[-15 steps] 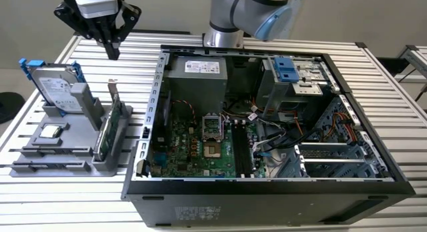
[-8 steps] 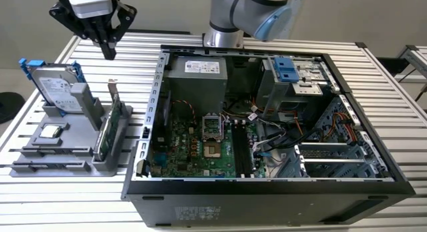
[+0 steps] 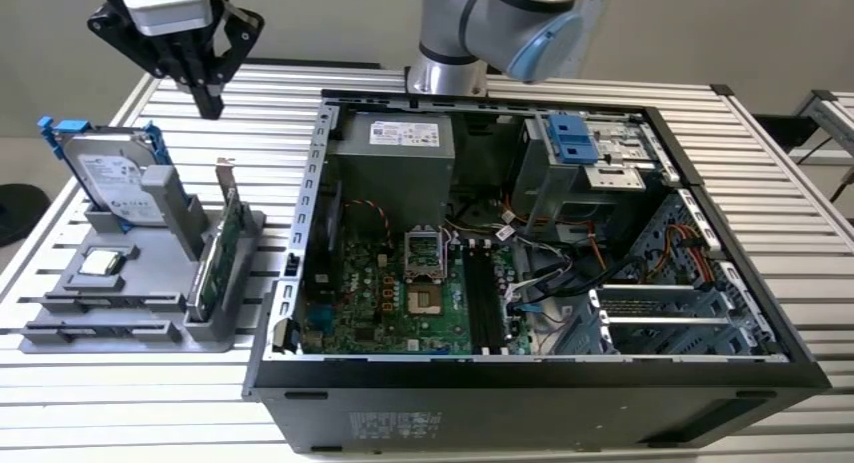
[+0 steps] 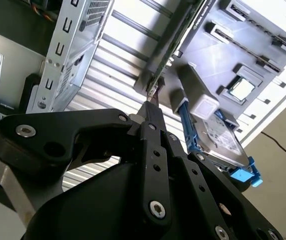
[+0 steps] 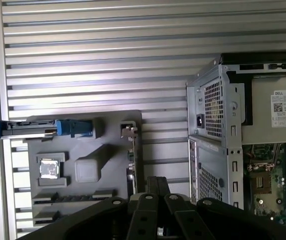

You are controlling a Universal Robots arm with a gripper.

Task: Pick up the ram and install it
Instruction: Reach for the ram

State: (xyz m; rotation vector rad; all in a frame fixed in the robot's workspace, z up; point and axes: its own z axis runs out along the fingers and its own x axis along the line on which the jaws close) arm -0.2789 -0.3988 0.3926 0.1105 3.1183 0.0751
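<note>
My gripper (image 3: pixel 210 101) hangs high over the back left of the table, fingers pointing down and pressed together with nothing between them. In both wrist views the black fingers (image 4: pixel 150 117) (image 5: pixel 158 186) meet in a closed tip. Below and in front of it stands the grey parts holder (image 3: pixel 127 318), which carries a green card with a metal bracket (image 3: pixel 216 251), a hard drive with blue rails (image 3: pixel 118 183) and a small square chip (image 3: pixel 104 263). The ram is in the holder's long slots. The open computer case (image 3: pixel 534 383) lies to the exterior view's right, with its dark memory slots (image 3: pixel 478 301) on the motherboard.
The case's metal wall (image 3: pixel 310 223) rises between the holder and the motherboard. Cables (image 3: pixel 547 273) and a blue-tabbed drive bay (image 3: pixel 574 141) crowd the case's far side. My arm's base (image 3: pixel 447 78) stands behind the case. The slatted table (image 3: pixel 267 93) ends just left of the holder.
</note>
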